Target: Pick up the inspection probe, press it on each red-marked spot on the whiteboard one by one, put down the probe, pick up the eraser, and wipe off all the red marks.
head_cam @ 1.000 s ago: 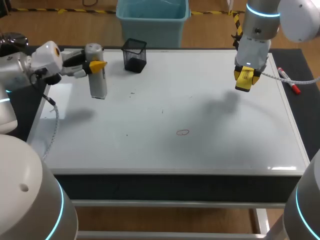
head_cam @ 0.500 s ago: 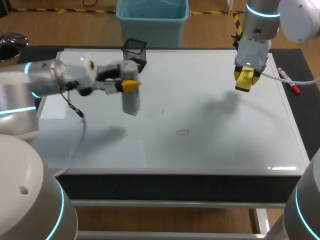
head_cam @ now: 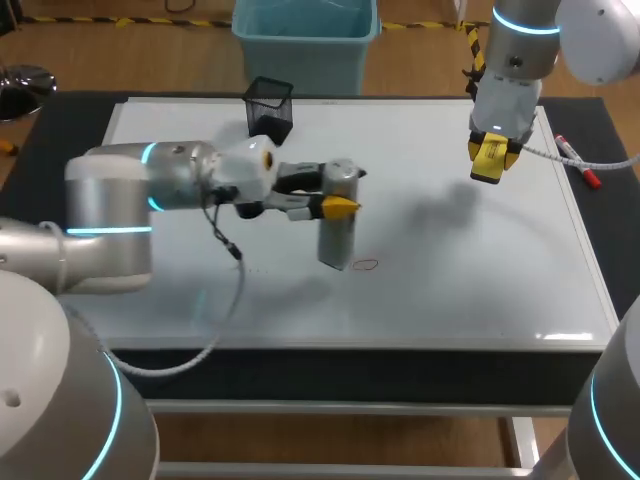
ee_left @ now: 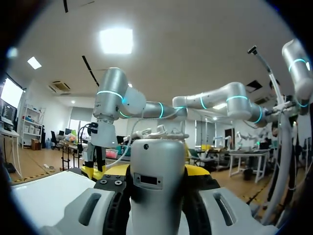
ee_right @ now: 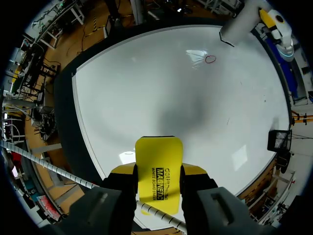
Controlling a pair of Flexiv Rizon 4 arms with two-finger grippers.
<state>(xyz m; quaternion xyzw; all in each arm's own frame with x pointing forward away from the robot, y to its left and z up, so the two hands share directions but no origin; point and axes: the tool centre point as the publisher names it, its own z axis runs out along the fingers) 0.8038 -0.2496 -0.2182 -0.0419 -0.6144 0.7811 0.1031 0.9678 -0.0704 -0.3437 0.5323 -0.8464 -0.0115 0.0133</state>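
One red mark (head_cam: 367, 265), a small oval, lies on the near middle of the whiteboard (head_cam: 450, 290). Just left of it, our left gripper (head_cam: 340, 190) clamps the grey inspection probe (head_cam: 334, 240) upright from two sides, its lower end beside the mark. Farther right, our right gripper (head_cam: 489, 157) hangs above the board, fingers closed on the yellow eraser (ee_right: 157, 164). A black mesh cup (head_cam: 270, 112) stands at the far edge.

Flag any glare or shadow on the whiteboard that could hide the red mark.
Head view: the red mark reads clearly beside the probe; a soft shadow lies near the right gripper, clear of the mark. Right wrist view: a glare patch on the whiteboard sits beside the mark, not over it. Left wrist view: the probe blocks most of the board.
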